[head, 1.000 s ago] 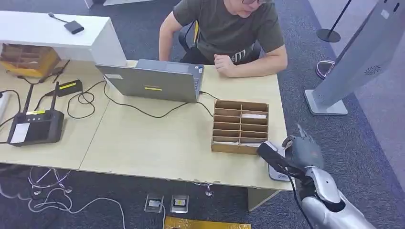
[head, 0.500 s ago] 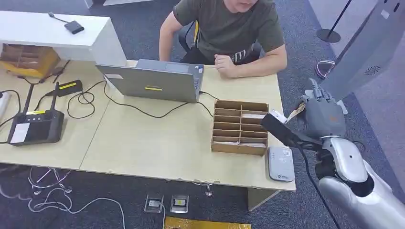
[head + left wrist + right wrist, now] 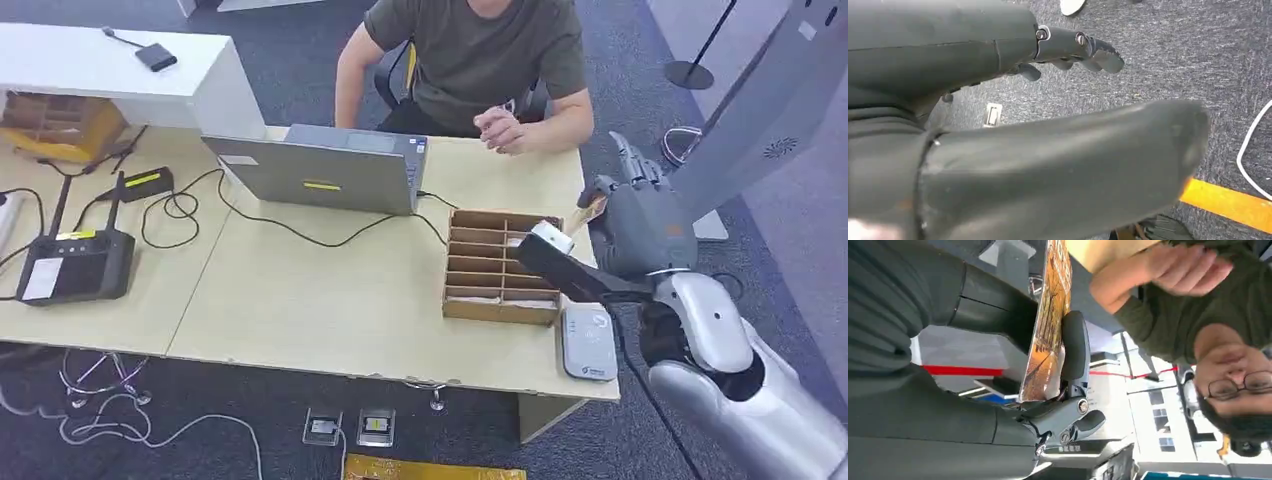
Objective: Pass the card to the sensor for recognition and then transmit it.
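Pinching the card (image 3: 1048, 335) between thumb and fingers, the right hand (image 3: 640, 225) hung at the desk's (image 3: 300, 300) three o'clock edge, above the sensor (image 3: 588, 345), toward the person's hand (image 3: 500, 128). The left hand (image 3: 1068, 47) hung over carpet, fingers loosely spread, holding nothing.

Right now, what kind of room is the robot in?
Probably an office or lab used for testing. A person sits at a desk with a laptop, cables and a card reader, on grey carpet.
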